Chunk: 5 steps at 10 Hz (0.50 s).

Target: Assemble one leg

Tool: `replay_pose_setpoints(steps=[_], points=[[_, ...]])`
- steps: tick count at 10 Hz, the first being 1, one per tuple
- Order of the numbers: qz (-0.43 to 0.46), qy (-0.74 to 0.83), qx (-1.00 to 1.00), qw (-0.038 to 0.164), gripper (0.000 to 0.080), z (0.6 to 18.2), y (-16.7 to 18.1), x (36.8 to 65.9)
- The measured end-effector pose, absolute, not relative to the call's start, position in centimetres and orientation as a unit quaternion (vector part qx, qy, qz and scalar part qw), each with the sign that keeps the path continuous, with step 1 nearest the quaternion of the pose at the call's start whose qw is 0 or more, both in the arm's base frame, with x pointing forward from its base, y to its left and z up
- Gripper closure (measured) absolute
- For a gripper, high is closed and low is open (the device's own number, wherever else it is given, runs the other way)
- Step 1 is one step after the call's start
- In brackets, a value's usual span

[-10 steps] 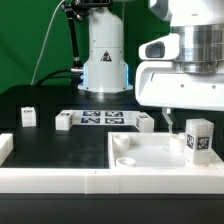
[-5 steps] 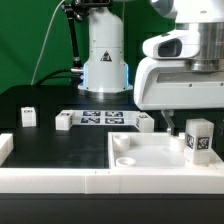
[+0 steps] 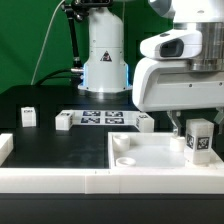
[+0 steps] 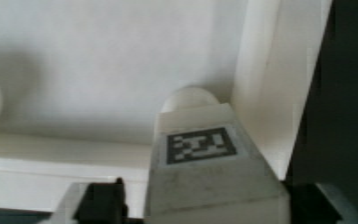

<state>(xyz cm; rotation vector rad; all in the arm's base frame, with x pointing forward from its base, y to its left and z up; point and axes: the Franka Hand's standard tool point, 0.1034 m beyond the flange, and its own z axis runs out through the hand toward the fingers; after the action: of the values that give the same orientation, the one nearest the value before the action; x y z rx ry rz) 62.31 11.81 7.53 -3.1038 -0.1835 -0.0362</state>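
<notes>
gripper (image 4: 201, 203) spread astride the upright leg (image 4: 204, 150) on the white panel (image 3: 150, 152); lower centred, pinch flat faces squarely; an off-centre squeeze likely tips it.

— How is the light looking to you?

— In the exterior view you are getting bright, even light that seems to be coming from above. The white panel (image 3: 150, 150) is glaring nearly to plain white, and the black table (image 3: 40, 100) is swallowing detail. A soft shadow is sitting under the arm's housing (image 3: 180, 85).

— And the sharpness?

— You are working with coarse, soft pictures in both views. The wrist view is looking greyer. There the leg (image 4: 208, 160) is sitting close to the lens, and its tag is blurring at the edges.
</notes>
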Motion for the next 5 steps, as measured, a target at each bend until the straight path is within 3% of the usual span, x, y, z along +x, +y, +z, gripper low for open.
replay_pose_setpoints(steps=[3, 5], points=[[-0.011, -0.03, -0.999, 0.017, 0.0509, 7.52, 11.82, 62.29], [-0.012, 0.105, -0.994, 0.031, 0.0509, 7.39, 11.84, 62.31]])
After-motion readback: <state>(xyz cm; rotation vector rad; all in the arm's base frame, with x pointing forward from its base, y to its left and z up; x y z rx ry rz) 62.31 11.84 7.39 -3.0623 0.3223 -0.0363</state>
